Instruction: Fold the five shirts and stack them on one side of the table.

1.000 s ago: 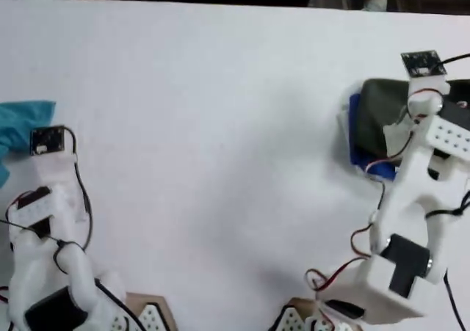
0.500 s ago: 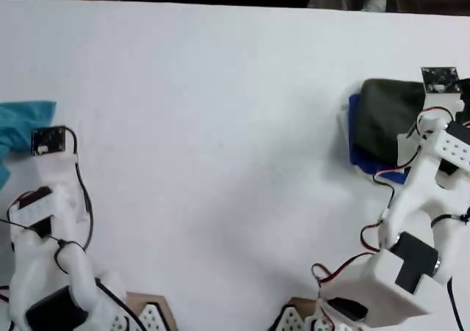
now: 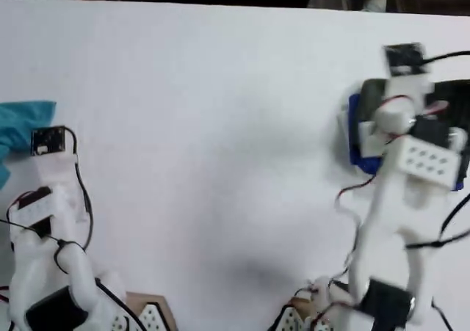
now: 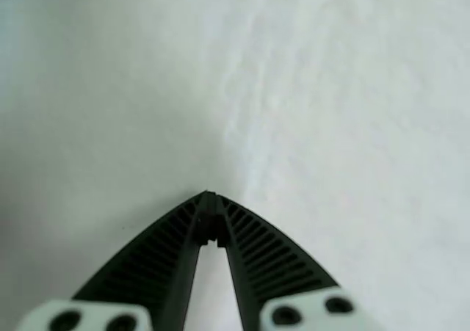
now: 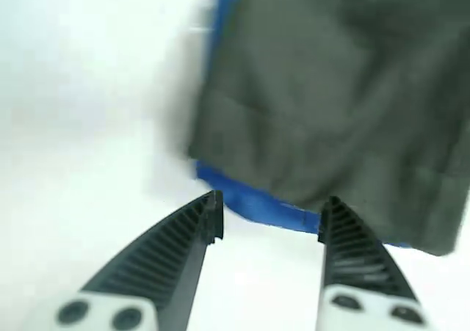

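High view: two arms stand at the 6 o'clock edge of the white table [image 3: 220, 125]. The left arm [image 3: 44, 199] is at about 8 o'clock. Its wrist is beside one teal shirt [image 3: 26, 122], which lies crumpled at the table's 9 o'clock edge. The right arm [image 3: 400, 177] stretches up from about 5 o'clock. Its wrist is over a stack of two shirts at 3 o'clock: a dark green shirt [image 3: 373, 96] lies on a blue shirt [image 3: 355, 129], whose edge sticks out on the side toward the table's middle. That makes three shirts in sight, with the teal one well apart from the stacked pair.

Left wrist view: the left gripper [image 4: 209, 221] has its two black ribbed fingers [image 4: 257, 246] pressed tip to tip. There is nothing between them, and bare table [image 4: 330, 89] lies beneath.

Right wrist view: the right gripper [image 5: 270, 210] is spread wide and holds nothing. Its two fingers [image 5: 183, 246] point at the near edge of the stack. The folded dark green shirt [image 5: 330, 89] covers most of the blue shirt [image 5: 250, 195], which shows as a strip along two sides. The table [image 5: 73, 89] lies beside them.
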`<state>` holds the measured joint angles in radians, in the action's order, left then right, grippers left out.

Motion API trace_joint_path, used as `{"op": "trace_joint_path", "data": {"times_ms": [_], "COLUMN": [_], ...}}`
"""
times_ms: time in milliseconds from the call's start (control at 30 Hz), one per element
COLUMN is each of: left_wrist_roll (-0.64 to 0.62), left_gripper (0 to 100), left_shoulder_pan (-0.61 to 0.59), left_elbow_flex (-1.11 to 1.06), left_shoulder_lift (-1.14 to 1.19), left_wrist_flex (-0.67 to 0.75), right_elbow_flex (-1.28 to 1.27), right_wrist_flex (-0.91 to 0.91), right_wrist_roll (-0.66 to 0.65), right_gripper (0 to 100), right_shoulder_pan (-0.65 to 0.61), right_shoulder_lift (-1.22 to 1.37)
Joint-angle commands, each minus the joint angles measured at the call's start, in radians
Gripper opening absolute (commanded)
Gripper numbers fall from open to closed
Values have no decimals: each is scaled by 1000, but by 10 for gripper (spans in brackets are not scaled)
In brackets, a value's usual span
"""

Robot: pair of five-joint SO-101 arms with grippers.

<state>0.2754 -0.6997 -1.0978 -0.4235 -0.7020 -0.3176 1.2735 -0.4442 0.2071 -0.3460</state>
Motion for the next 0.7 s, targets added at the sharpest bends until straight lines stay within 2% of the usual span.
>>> {"op": "trace_joint_path", "data": {"times_ms": [0,167,300,400,667], "left_wrist_roll": [41,339,470,520,525], "left_gripper": [27,47,180,273,259], "left_shoulder_pan": [-118,-310,-405,-431,-506], "left_elbow_flex": [145,472,659,754,954], "left_shoulder_lift": [-55,-57,-43,35,414], "left_wrist_flex": [-68,-207,-173,-163,-178], "right_elbow_flex": [-120,-419,-618,-707,-786], "right_wrist_flex": [12,-119,-309,-417,-493], "right_wrist_roll": [11,-64,-72,-64,-26], "right_gripper": [217,216,216,216,216], "right_shoulder_pan": [-163,-305,-381,-446,-549], "right_shoulder_lift": [-154,-229,-243,-242,-242]}}
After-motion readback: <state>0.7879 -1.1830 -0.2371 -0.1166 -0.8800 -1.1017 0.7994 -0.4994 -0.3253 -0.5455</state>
